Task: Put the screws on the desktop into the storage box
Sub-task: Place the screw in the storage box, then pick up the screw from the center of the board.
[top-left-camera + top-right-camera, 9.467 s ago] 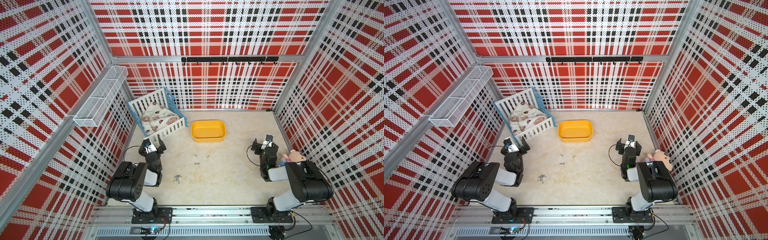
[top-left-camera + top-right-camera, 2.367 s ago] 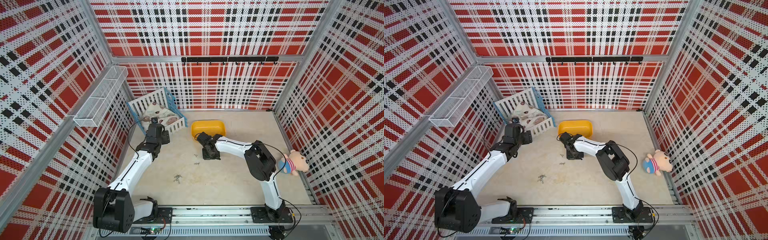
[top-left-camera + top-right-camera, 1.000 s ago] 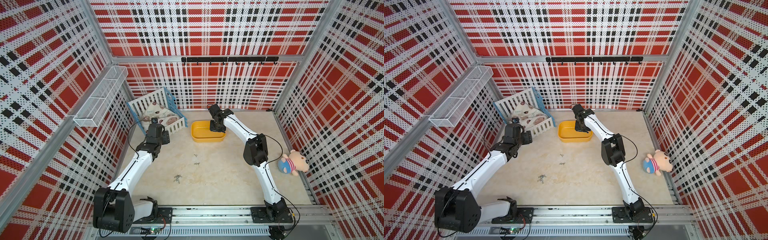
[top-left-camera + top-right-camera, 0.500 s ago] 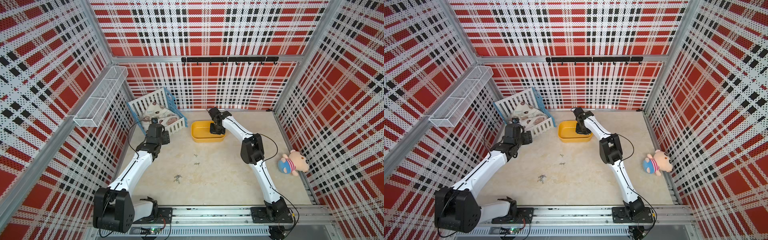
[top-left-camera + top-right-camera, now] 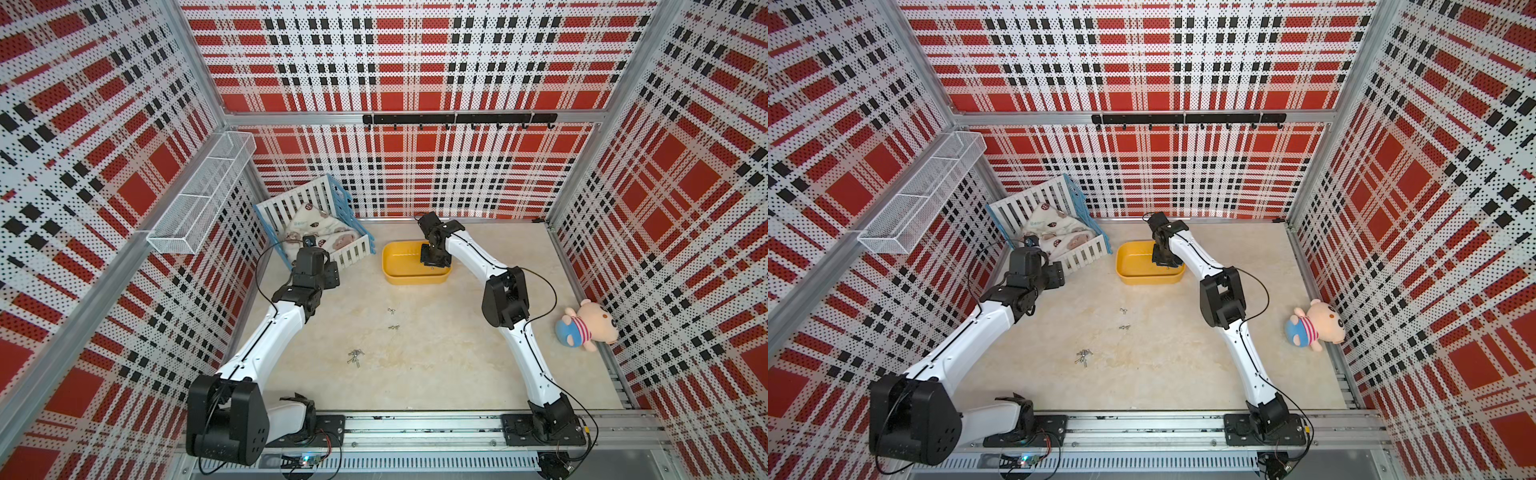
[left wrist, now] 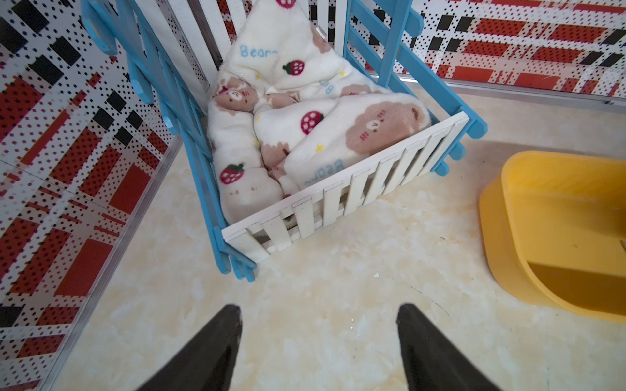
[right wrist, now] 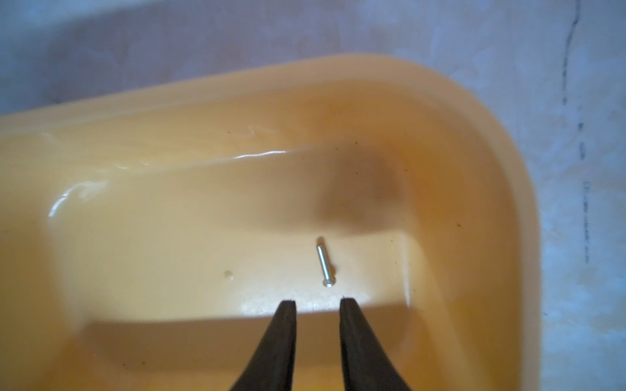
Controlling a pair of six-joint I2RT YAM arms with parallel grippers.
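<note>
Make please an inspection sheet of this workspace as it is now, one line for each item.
Surface: desktop beige, marbled, no spill seen.
Job's things: screws clustered mid-desktop, a few more nearer the storage box; one screw lies inside it.
Clutter: crib with blanket at far left; plush toy by the right wall.
Grippers: left pincer open, empty, above the desktop before the crib; right pincer open, empty, over the box floor.
Cables: black cable loops off the right arm, away from the screws.
Surroundings: plaid perforated walls, wire basket, hook rail.
</note>
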